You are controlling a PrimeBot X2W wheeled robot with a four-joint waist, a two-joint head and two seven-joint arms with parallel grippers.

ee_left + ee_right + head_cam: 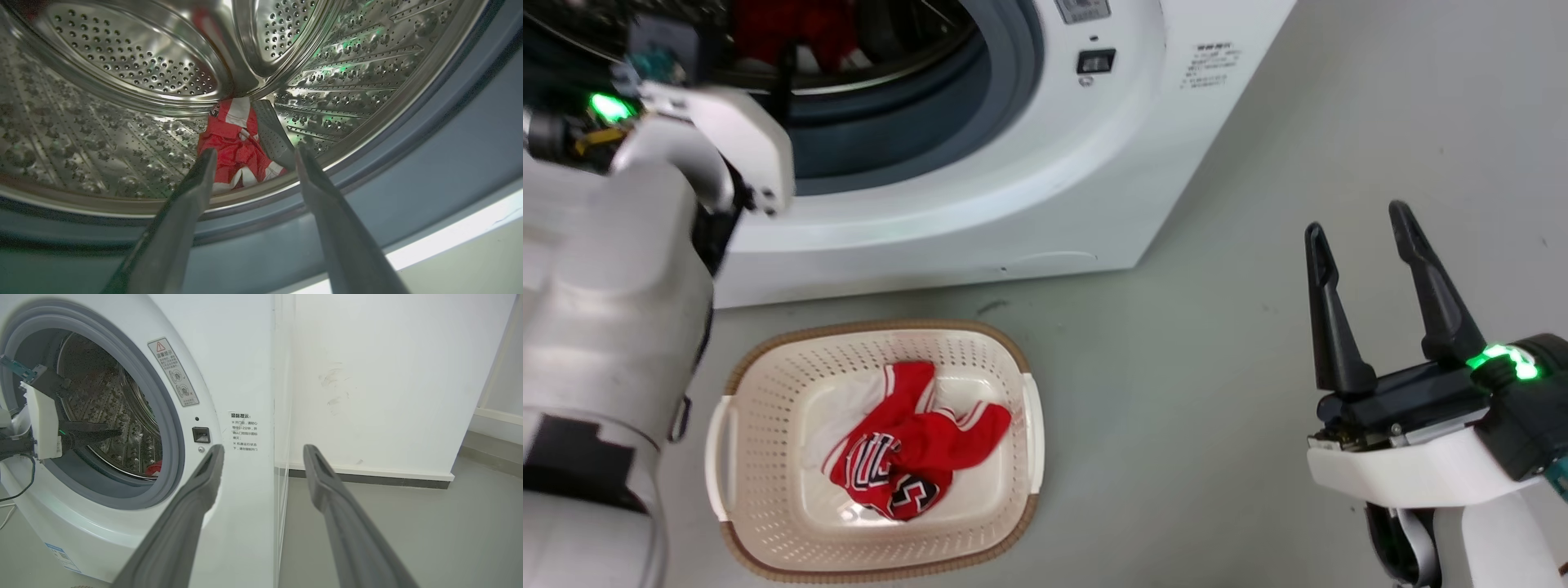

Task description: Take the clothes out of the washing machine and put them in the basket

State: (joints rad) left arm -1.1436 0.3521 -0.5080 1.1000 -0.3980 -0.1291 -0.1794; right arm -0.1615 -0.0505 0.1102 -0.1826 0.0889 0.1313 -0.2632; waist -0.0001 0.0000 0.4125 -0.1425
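- Left claw [255, 157]: fingers apart, reaching into the washing machine [1045, 180], aimed at a red garment [231, 143] low in the drum [122, 61]; contact cannot be told.
- Right claw [1357, 222]: fingers apart, empty, above the floor [1176, 367].
- Basket [768, 408]: on the floor before the machine, holding a second red garment [907, 457].
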